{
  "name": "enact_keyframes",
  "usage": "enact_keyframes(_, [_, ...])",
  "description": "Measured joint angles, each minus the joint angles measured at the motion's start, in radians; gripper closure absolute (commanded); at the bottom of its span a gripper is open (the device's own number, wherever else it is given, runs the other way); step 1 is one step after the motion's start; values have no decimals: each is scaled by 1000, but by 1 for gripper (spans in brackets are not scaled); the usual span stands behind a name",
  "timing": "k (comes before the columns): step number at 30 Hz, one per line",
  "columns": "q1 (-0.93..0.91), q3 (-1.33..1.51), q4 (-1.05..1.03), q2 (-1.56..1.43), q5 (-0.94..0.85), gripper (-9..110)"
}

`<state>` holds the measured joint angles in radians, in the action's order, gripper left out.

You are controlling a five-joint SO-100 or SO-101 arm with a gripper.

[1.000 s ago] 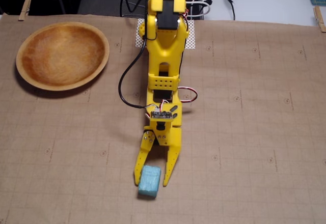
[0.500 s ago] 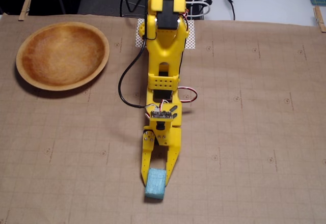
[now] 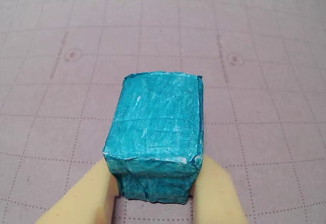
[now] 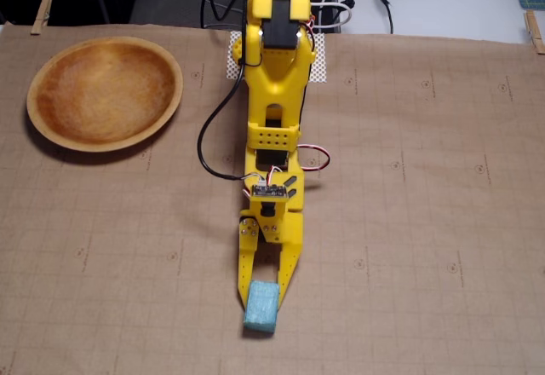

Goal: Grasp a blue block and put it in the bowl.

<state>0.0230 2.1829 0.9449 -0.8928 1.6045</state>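
In the fixed view the light-blue block sits low on the brown grid mat, near its front edge. My yellow gripper is shut on the block's near end, one finger on each side. The wrist view shows the block filling the middle of the picture, pinched between the two pale yellow fingers at the bottom edge. The gripper holds its lower end. The wooden bowl stands empty at the mat's far left, well away from the arm.
The arm's base stands at the mat's far edge, with black and white cables trailing off it. Clothespins clip the mat's far corners. Bare mat lies to the left and right of the arm.
The fingers have shut on the block. The block has shifted slightly right and turned into line with the gripper. The arm has barely moved since half a second ago.
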Motion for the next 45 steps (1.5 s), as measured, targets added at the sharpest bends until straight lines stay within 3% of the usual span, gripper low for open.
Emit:
enact_keyframes(15, [0,265,-69,-479,0,104])
enact_keyframes(24, [-86,430,-385,-1037,6,104])
enact_keyframes(29, [-183,436,-713,-1331,6,104])
enact_keyframes(36, [-284,327,-1055,-1404,6,104])
enact_keyframes(45, [-390,150,-1147,-1319,6,104])
